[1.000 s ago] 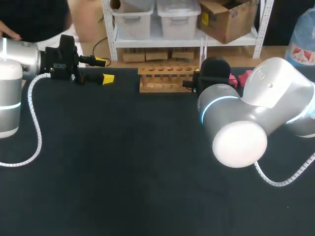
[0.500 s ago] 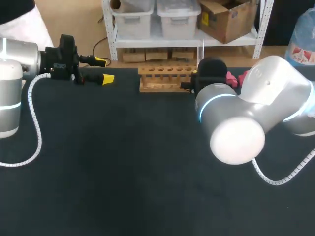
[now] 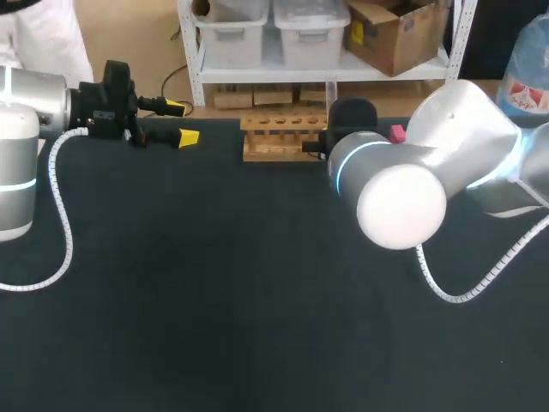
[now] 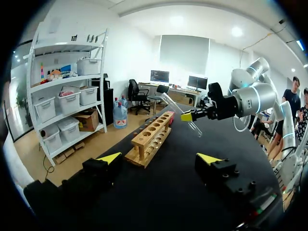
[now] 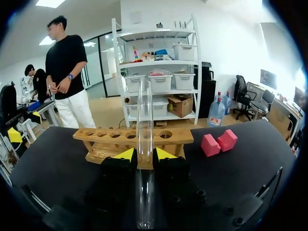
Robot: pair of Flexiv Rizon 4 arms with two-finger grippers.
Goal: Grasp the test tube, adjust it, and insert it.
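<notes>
A clear glass test tube (image 5: 145, 108) stands between the yellow-tipped fingers of my right gripper (image 5: 145, 154), which is shut on it. The tube points over the wooden rack (image 5: 134, 137) with its row of holes, just ahead of the gripper. In the left wrist view the tube (image 4: 180, 113) hangs tilted over the rack's (image 4: 151, 137) far end, held by my right gripper (image 4: 188, 116). In the head view my right arm's wrist (image 3: 352, 113) hides that gripper beside the rack (image 3: 283, 137). My left gripper (image 3: 183, 121) stands open and empty, left of the rack.
Two pink blocks (image 5: 219, 143) lie on the black table to the right of the rack, partly hidden behind my right arm in the head view (image 3: 397, 133). My right arm's big elbow (image 3: 399, 202) hangs over the table's right middle.
My right arm has shifted left along the rack, carrying the test tube with it. The left arm has stayed where it was.
</notes>
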